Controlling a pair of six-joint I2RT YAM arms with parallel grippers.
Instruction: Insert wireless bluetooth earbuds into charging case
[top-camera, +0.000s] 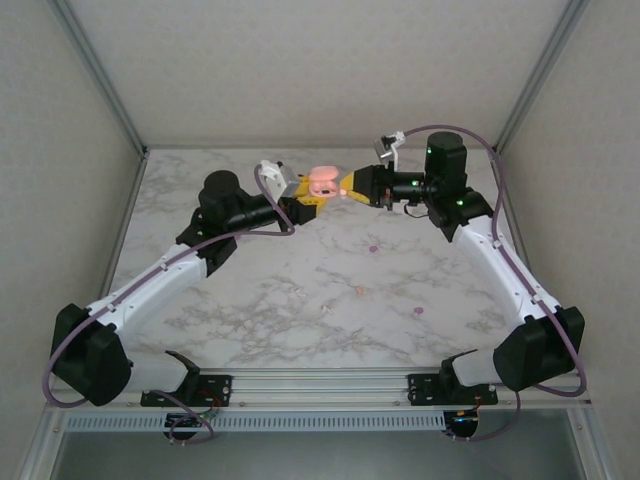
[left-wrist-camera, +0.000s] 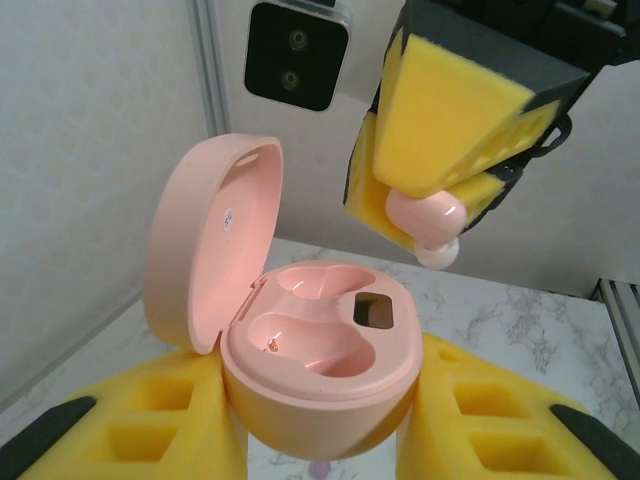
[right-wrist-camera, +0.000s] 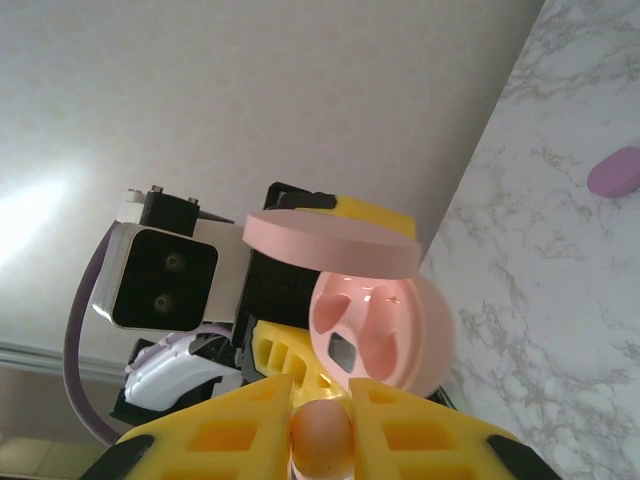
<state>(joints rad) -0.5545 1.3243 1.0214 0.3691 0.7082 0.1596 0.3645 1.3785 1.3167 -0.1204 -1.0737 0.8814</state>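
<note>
The left gripper (left-wrist-camera: 322, 430) is closed on the pink charging case (left-wrist-camera: 320, 350). It holds the case up in the air above the table (top-camera: 250, 300), with the lid (left-wrist-camera: 210, 250) standing open. Both little hollows inside look empty. The right gripper (left-wrist-camera: 432, 205) is pinched tight on one pink earbud (left-wrist-camera: 430, 222). The earbud hangs just above the case and does not touch it.

Lots could go wrong here. The earbud is tiny and round, so it may slip out of the soft yellow pads (left-wrist-camera: 450, 110) and drop to the table. If it comes down a bit off, it will hit the rim and miss the hollow. I can't quite tell which way the earbud is turned, so it might go in the wrong way round and not sit flat. A hard push could tip the case in the left gripper or knock the lid shut. The two grippers are close and could bump. A purple bud (top-camera: 372, 247) lies on the table, well away from the case.
</note>
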